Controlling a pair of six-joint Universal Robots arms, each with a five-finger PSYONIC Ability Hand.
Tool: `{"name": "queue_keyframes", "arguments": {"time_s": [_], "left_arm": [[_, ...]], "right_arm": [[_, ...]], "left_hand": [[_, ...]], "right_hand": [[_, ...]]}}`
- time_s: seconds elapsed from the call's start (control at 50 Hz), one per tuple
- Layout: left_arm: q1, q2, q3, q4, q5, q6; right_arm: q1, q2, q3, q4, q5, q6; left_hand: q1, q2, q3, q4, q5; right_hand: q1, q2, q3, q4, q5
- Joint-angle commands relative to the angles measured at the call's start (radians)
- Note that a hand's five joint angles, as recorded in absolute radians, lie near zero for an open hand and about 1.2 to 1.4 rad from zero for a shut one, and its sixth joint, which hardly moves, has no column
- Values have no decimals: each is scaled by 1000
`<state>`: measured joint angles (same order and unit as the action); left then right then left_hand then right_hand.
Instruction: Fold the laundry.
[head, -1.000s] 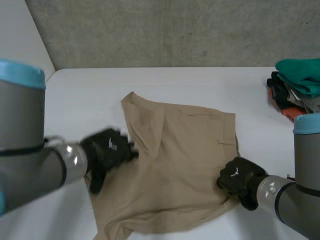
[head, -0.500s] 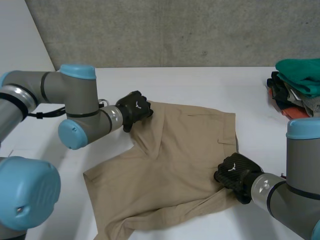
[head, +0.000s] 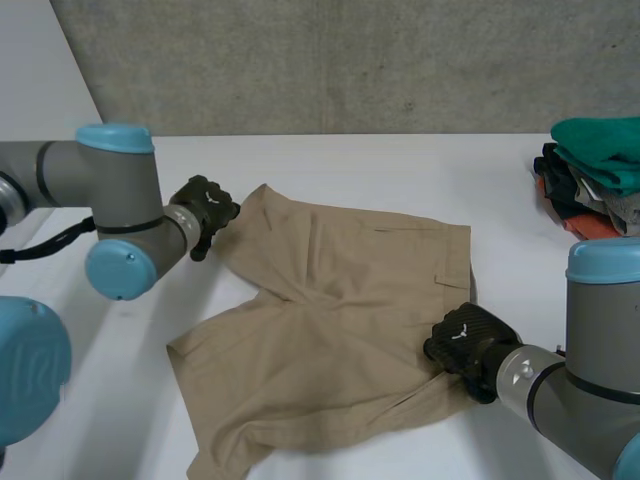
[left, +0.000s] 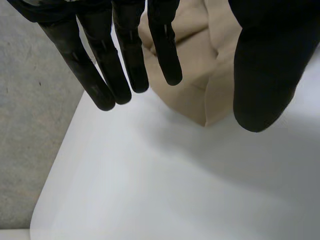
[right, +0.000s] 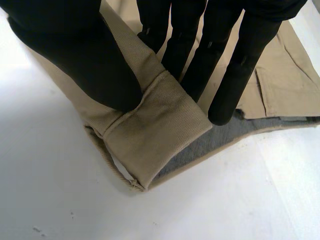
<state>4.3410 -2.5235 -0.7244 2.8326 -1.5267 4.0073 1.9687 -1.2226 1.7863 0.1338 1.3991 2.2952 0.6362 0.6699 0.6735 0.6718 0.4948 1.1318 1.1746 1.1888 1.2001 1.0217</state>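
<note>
Tan shorts (head: 340, 320) lie spread on the white table (head: 400, 165), one leg reaching toward the far left. My left hand (head: 205, 212) hovers just off that leg's far corner. In the left wrist view its fingers (left: 125, 55) hang straight with the thumb wide apart, and the leg's corner (left: 192, 90) lies below them, untouched. My right hand (head: 462, 338) sits on the shorts' near right corner. In the right wrist view its thumb (right: 75, 55) and fingers pinch the folded waistband corner (right: 160, 125), whose grey inner side shows underneath.
A pile of clothes (head: 595, 175) with a green piece on top sits at the table's far right edge. A concrete wall runs behind the table. The table's left edge lies close behind my left arm (head: 110, 210).
My left hand swung from the shorts' near left side up to the far leg, then drew back off its corner. The leg now lies flatter. My right hand has barely moved.
</note>
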Motion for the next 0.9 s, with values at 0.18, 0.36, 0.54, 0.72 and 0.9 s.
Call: {"name": "queue_keyframes", "arguments": {"time_s": [0.18, 0.36, 0.54, 0.72, 0.9], "left_arm": [[-12, 29, 46, -4, 206, -123], [-27, -98, 152, -44, 345, -120], [-34, -199, 266, -137, 326, -33], [-40, -232, 302, -147, 287, 55], [-52, -144, 248, -128, 56, 30]], "right_arm": [[15, -6, 10, -10, 9, 20], [12, 0, 10, -16, 9, 20], [1, 0, 9, -26, 8, 21], [-11, 0, 5, -34, 8, 21], [-19, 2, 10, -34, 6, 21]], "left_hand": [[3, -31, -34, -33, -30], [29, -4, -8, -6, -4], [26, -7, -11, -9, -7], [418, 385, 381, 383, 385], [760, 726, 723, 724, 727]], "right_hand": [[264, 222, 207, 196, 200], [264, 222, 207, 196, 200], [264, 222, 207, 196, 200], [264, 222, 207, 196, 200], [264, 222, 207, 196, 200]]}}
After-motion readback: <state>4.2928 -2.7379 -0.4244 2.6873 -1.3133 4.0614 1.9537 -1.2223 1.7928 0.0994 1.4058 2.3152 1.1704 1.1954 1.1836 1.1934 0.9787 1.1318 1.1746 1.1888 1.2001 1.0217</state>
